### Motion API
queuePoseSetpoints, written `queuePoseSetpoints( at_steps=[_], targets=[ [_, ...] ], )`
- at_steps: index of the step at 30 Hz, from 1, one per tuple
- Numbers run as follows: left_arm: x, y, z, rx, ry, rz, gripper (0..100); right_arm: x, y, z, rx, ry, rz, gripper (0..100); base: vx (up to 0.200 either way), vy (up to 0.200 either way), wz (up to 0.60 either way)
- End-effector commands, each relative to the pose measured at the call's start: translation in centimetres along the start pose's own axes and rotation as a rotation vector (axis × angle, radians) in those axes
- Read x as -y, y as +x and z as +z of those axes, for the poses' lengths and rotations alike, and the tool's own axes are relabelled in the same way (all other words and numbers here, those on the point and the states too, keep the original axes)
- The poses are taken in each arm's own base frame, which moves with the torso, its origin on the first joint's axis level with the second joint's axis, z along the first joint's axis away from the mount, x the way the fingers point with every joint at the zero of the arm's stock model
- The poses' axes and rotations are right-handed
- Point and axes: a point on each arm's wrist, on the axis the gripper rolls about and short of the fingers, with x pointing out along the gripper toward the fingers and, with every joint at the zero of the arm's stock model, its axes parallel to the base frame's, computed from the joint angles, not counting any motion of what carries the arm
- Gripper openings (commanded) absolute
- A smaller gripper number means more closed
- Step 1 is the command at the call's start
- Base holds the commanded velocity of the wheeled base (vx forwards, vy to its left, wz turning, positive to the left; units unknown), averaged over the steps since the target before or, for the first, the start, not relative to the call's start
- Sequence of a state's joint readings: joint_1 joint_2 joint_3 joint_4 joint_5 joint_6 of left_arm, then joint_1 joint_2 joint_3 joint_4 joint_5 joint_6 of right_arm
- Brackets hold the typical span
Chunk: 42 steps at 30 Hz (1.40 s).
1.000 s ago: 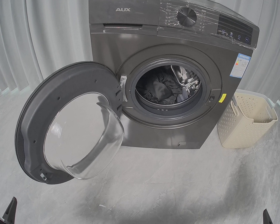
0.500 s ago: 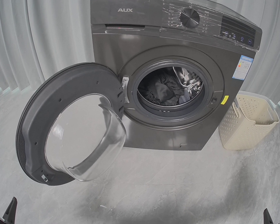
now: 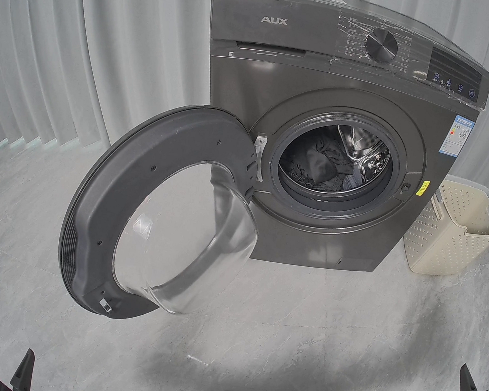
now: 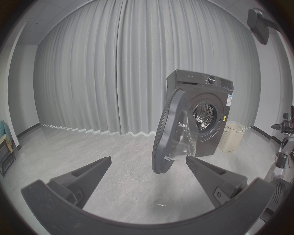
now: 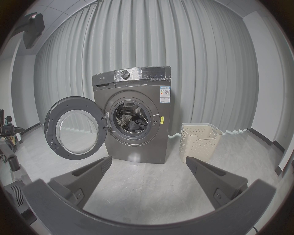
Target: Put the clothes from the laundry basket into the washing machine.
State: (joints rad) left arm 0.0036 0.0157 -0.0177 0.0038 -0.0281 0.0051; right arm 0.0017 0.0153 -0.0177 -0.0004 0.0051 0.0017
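jaws on both sides stand apart with nothing between them; left gripper (image 4: 148, 159) and right gripper (image 5: 148, 159) hang low over the floor (image 3: 310, 346), well apart from the machine. clothes (image 3: 315, 165) lie as a dark crumpled heap inside the drum (image 3: 368, 144), low against its steel wall and back from the door seal. judgement on handling: soft, limp and light, no stiffness to lean on; a piece will sag and trail loose ends once lifted, so best taken by a bunched fold high on the heap, pinched deep rather than at a thin edge that could slip out. a trailing end could catch on the seal lip. washing machine (image 3: 345, 83) is grey, front-loading, with film taped over its panel. its door (image 3: 163, 152) is swung wide on the hinge at the robot's left of the opening, glass bowl facing out; rigid, to be pushed at the rim. laundry basket (image 3: 455, 240), cream perforated plastic, stands on the floor just beside the machine on the robot's right; what shows of its inside is bare wall, so loading looks about finished. pale pleated curtain (image 3: 99, 50) behind.
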Motion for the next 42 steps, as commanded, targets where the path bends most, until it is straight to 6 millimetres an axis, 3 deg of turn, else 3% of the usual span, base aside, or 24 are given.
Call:
queuePoseSetpoints(
  at_steps=[1,3,6,7,11,15,19,24,34,38,42],
  targets=[
    [0.0,0.0,-0.5,0.000,0.004,-0.002,100,0.0,0.0,-0.5,-0.007,0.000,-0.001,100,0.000,0.000,0.00],
    [0.0,0.0,-0.4,0.008,0.003,0.000,100,0.0,0.0,-0.5,-0.007,0.001,-0.001,100,0.000,0.000,0.00],
    [0.0,-1.2,5.2,0.213,-0.023,-0.019,100,0.0,0.0,-0.5,-0.007,0.000,-0.001,100,0.000,0.000,0.00],
    [0.0,-1.0,5.7,0.195,-0.024,-0.039,100,0.0,0.0,-0.5,-0.007,0.000,-0.001,100,0.000,0.000,0.00],
    [0.0,2.2,6.0,-0.034,-0.038,-0.128,100,0.0,0.0,-0.5,-0.007,0.003,0.001,100,0.000,0.000,0.00],
    [0.2,4.9,6.6,-0.131,-0.036,-0.159,100,0.0,0.0,-0.5,-0.007,0.004,-0.001,100,0.000,0.000,0.00],
    [0.6,8.1,8.4,-0.157,-0.043,-0.204,100,0.0,0.0,-0.5,-0.007,0.004,-0.001,100,0.000,0.000,0.00],
    [0.9,10.6,9.6,-0.198,-0.059,-0.250,100,0.0,0.0,-0.5,-0.007,0.004,-0.001,100,0.000,0.000,0.00],
    [1.6,16.2,10.8,-0.238,-0.083,-0.364,100,0.0,0.0,-0.5,-0.007,0.004,-0.002,100,0.000,0.000,0.00],
    [1.9,17.1,10.9,-0.215,-0.087,-0.420,100,0.0,0.0,-0.5,-0.007,0.003,-0.002,100,0.000,0.000,0.00],
    [2.7,16.8,11.0,-0.194,-0.087,-0.548,100,0.0,0.0,-0.5,-0.007,0.003,-0.002,100,0.000,0.000,0.00]
  ],
)
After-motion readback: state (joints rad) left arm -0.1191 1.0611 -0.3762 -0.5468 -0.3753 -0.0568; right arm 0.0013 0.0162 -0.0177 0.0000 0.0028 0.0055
